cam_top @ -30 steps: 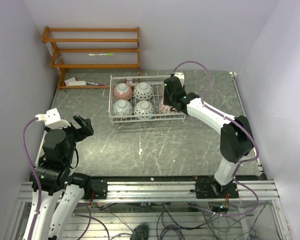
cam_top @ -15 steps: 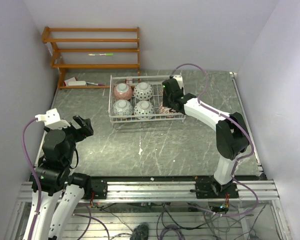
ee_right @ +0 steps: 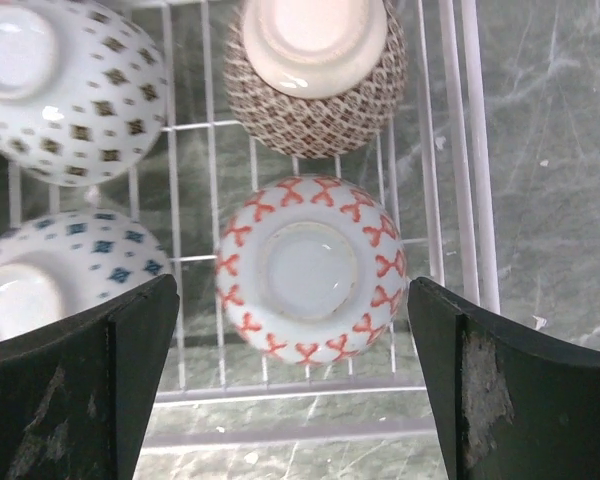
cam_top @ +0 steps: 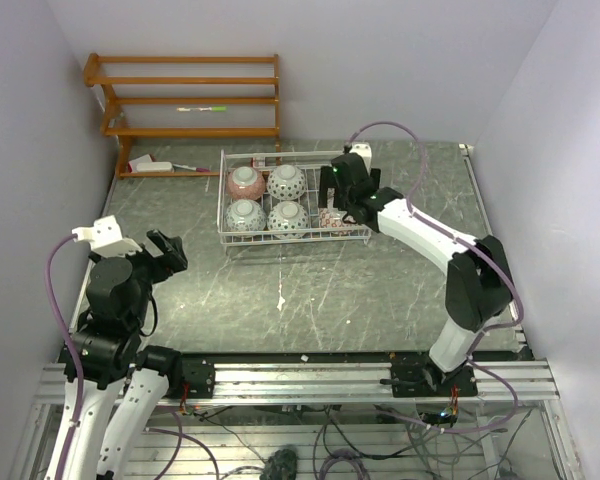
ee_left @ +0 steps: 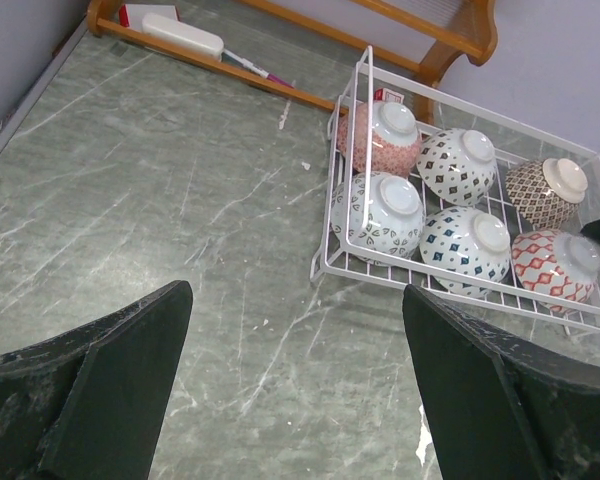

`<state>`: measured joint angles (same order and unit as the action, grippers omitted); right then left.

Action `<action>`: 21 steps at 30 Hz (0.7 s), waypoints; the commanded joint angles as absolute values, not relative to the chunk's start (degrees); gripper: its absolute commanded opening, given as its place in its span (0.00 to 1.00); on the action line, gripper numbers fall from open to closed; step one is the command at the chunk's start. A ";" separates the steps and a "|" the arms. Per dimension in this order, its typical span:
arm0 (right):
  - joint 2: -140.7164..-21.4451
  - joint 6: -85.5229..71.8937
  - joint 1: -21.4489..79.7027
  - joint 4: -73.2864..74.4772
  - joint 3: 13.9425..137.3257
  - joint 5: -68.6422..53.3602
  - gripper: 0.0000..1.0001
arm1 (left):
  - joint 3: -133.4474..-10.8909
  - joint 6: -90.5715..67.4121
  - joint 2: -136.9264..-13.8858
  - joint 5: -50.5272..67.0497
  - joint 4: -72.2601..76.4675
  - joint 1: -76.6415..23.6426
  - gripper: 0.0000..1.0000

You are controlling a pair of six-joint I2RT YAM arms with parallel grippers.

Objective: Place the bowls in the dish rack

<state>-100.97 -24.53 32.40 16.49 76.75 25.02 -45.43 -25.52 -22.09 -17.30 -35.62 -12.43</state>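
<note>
My right tool point(ee_right: 295, 385) hangs open over the red-crossed bowl point(ee_right: 310, 268), seemingly sixth in the dish rack point(ee_right: 450, 150); next, lift straight clear.

On the grey-green marbled stone table point(cam_top: 310, 300), the rectangular white wire-grid dish rack point(ee_left: 346, 160) sits toward 12 o'clock from centre, with the orange-brown wooden shelf unit point(cam_top: 190, 100) at its 11 o'clock. Six small round patterned ceramic bowls point(ee_left: 467, 240) rest upside down inside it, in two rows of three running 9 to 3 o'clock; the red-crossed white bowl point(ee_right: 310, 270) lies nearest at the 3 o'clock end, the tan lattice-patterned bowl point(ee_right: 315, 75) just behind it
</note>
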 commanded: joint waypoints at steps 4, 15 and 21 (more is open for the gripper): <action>-91.70 -24.63 34.63 17.61 76.42 22.15 1.00 | -45.80 -25.42 -24.63 -16.87 -35.24 -11.69 0.98; -83.57 -26.42 37.68 21.17 68.29 25.01 1.00 | -45.66 -25.49 -24.75 -17.14 -35.24 -11.69 0.98; -75.29 -26.26 38.19 22.65 61.93 28.58 1.00 | -45.65 -25.39 -25.20 -16.81 -35.07 -11.69 0.98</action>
<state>-81.56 -25.93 38.06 21.28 64.64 24.29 -45.43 -25.52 -24.75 -17.32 -35.68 -12.43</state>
